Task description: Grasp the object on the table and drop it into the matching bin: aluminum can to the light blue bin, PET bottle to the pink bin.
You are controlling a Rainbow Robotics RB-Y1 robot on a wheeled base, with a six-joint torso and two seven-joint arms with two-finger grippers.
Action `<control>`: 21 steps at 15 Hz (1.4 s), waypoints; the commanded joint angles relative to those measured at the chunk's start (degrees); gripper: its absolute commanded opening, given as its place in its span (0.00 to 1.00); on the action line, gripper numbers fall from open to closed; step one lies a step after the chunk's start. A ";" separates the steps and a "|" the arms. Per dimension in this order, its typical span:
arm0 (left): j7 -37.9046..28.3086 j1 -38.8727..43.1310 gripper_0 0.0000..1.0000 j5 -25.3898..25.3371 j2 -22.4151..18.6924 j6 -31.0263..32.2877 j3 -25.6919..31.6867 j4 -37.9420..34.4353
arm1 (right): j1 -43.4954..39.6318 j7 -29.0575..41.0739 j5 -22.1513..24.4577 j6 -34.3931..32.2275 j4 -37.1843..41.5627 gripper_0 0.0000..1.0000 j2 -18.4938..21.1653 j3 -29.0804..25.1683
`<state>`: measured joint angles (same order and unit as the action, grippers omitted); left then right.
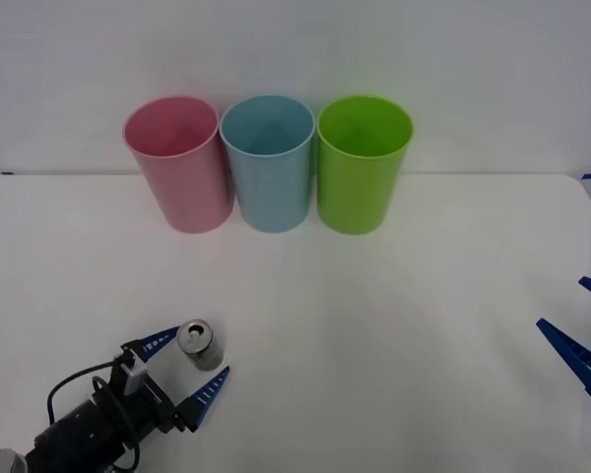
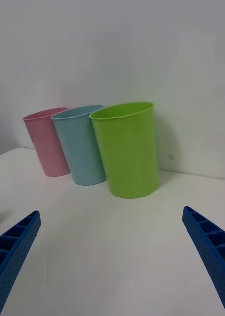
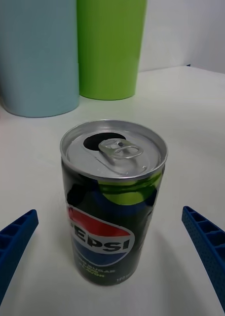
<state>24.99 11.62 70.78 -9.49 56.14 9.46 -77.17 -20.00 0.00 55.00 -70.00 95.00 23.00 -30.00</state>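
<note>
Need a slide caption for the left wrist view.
Open left gripper straddling upright aluminum can on the table.

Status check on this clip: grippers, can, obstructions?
Left gripper open, straddling upright aluminum can. Right gripper open, parked at table's right. Path to light blue bin clear.

Reads "PEPSI", first letter half hidden, across the red, white and blue globe on the aluminum can (image 3: pixel 114 197) between the left tool's (image 3: pixel 112 256) spread fingers; smaller print below partly legible.
</note>
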 commanded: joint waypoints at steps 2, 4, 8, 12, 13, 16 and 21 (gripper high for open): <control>-0.20 -0.72 1.00 0.06 0.00 -1.82 -1.64 0.01 | 0.00 0.00 0.00 0.00 0.00 1.00 0.00 0.00; -0.11 -0.90 1.00 0.06 0.62 -2.70 -2.17 0.01 | 0.00 0.00 0.00 0.00 0.00 1.00 0.00 0.00; 0.33 -1.78 1.00 0.41 1.41 -2.87 -2.52 1.32 | 0.00 0.00 0.00 0.00 0.00 1.00 0.00 0.00; 0.33 -1.78 1.00 0.41 1.32 -2.87 -2.69 1.32 | 0.00 0.00 0.00 0.00 0.00 1.00 0.00 0.00; 0.33 -1.78 1.00 0.33 1.32 -2.87 -2.61 1.24 | 0.00 0.00 0.00 0.00 0.00 1.00 0.00 0.00; 0.50 -1.78 0.01 0.06 1.41 -2.79 -2.69 1.32 | 0.00 0.00 0.00 0.00 0.00 1.00 0.00 0.00; 0.50 -1.69 0.00 -0.02 1.50 -2.79 -2.52 1.24 | 0.00 0.00 0.00 0.00 0.00 1.00 0.00 0.00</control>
<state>25.49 9.91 70.79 -8.01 53.33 6.87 -75.90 -20.00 0.00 55.00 -70.00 95.00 23.00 -30.00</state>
